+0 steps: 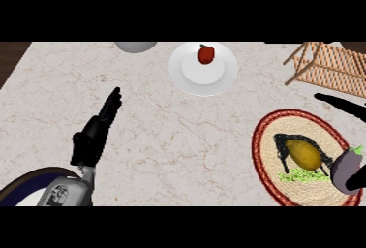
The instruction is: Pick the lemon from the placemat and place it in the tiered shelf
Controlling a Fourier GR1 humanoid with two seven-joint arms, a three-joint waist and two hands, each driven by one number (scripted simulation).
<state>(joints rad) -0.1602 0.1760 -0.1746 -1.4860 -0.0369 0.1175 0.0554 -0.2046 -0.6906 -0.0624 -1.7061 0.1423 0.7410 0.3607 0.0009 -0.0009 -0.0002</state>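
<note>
Counter (178, 135): pale marble with thin brownish veins, filling most of the view.
Floor (10, 58): dark wood, upper left corner.

Kitchen. Pale marble-look counter (178, 126) carries a white plate (203, 69) with a red fruit (205, 54) near its far edge, a wooden slatted shelf (330, 68) at the far right corner, and a woven red-rimmed placemat (275, 160) (food on it) by the right edge.
</note>
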